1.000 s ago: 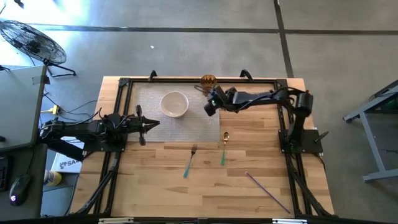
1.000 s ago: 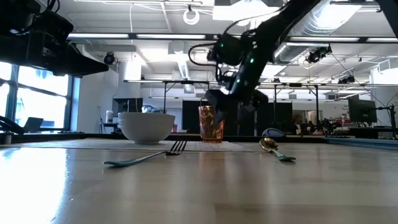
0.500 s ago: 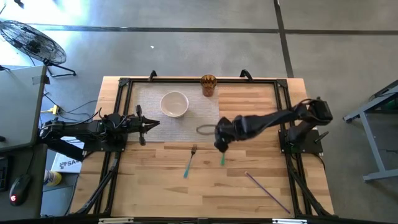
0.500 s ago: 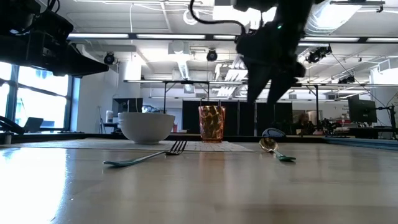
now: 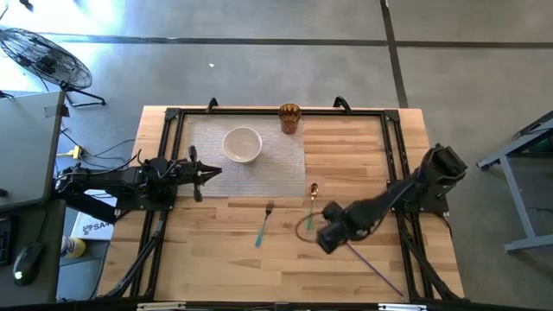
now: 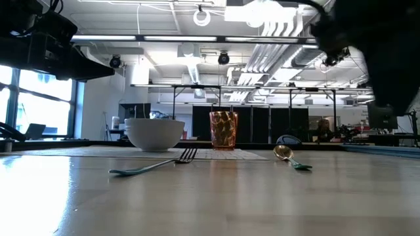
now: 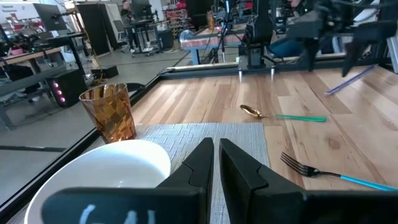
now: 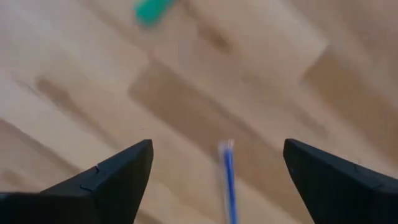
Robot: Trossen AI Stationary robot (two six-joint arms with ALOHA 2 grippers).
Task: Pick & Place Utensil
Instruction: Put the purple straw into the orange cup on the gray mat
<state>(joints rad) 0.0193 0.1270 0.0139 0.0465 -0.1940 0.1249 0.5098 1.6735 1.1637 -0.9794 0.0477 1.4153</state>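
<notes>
A gold spoon with a green handle (image 5: pixel 311 206) lies on the bare wood just off the placemat's near right corner. A fork with a blue handle (image 5: pixel 263 223) lies to its left. A thin purple stick (image 5: pixel 373 269) lies slanted toward the near right corner. My right gripper (image 5: pixel 332 235) hovers open over the stick's far end (image 8: pixel 227 171), which shows between its spread fingers (image 8: pixel 124 171); the spoon's green handle tip (image 8: pixel 151 10) lies beyond. My left gripper (image 5: pixel 212 172) waits shut at the placemat's left edge, left of the bowl.
A white bowl (image 5: pixel 243 144) sits on the grey placemat (image 5: pixel 276 168). An amber cup (image 5: pixel 289 117) stands at the far edge. A black frame (image 5: pixel 399 186) runs round the table. Bare wood lies left of the fork, toward the near edge.
My right gripper has swept from beside the amber cup at the far edge toward the near edge, passing over the spoon, and now hangs over the purple stick's far end. The spoon, the fork and the stick have stayed where they were.
</notes>
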